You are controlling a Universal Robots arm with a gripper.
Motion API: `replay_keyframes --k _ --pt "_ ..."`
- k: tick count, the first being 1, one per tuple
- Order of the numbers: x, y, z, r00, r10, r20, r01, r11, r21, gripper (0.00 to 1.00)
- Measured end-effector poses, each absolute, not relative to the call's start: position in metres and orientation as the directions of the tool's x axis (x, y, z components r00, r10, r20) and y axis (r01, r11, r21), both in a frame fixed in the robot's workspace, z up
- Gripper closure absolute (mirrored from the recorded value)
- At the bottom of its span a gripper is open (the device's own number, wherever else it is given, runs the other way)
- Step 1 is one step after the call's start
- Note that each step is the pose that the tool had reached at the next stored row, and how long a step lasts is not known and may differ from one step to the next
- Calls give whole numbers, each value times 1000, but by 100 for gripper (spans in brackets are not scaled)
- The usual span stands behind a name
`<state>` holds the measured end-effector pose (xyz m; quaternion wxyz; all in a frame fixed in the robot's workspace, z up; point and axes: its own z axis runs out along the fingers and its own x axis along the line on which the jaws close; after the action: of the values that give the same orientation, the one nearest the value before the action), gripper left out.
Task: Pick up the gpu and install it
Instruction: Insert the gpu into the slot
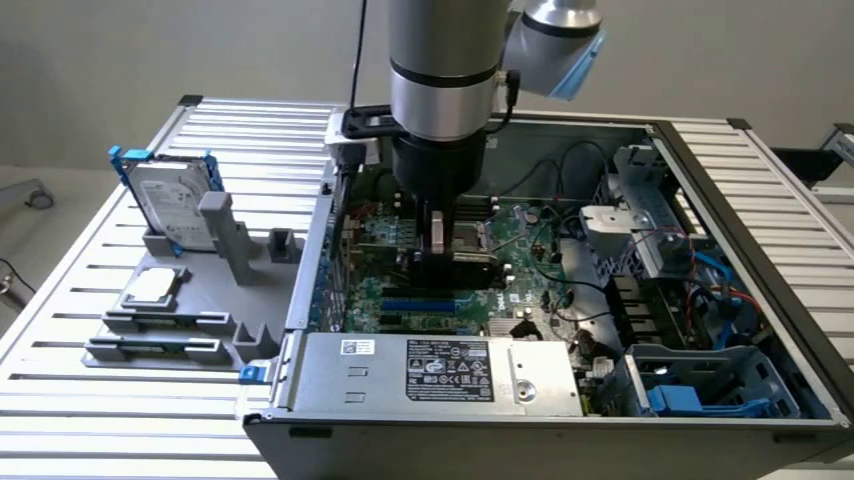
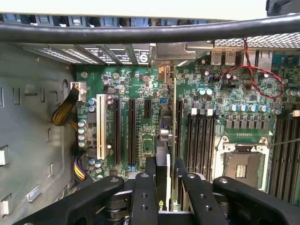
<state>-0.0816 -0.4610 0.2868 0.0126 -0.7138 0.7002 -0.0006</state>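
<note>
The gpu [image 1: 461, 268] hangs on edge inside the open computer case [image 1: 667, 135], its black cooler side showing just above the green motherboard [image 1: 521, 240]. My gripper [image 1: 438, 248] comes straight down from the arm and is shut on the card's top edge. In the wrist view the gpu [image 2: 165, 133] runs edge-on away from the black fingers [image 2: 143, 192] and lies along an expansion slot on the motherboard [image 2: 243, 93]. Its metal bracket end reaches the case's rear slot openings. Whether the card's connector sits in the slot is hidden.
Two free black slots [image 2: 132, 131] and a white slot [image 2: 101, 126] lie beside the card, with memory slots [image 2: 201, 140] and the open processor socket [image 2: 241, 166] on its other side. At the exterior view's left, a grey fixture [image 1: 187, 330] holds a blue-framed hard drive [image 1: 171, 205] and a processor chip [image 1: 151, 285].
</note>
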Motion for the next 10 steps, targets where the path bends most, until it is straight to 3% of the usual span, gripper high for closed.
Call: replay_keyframes --k 10 --pt "-84 -461 278 20 -1000 -16 -1000 -20 -19 74"
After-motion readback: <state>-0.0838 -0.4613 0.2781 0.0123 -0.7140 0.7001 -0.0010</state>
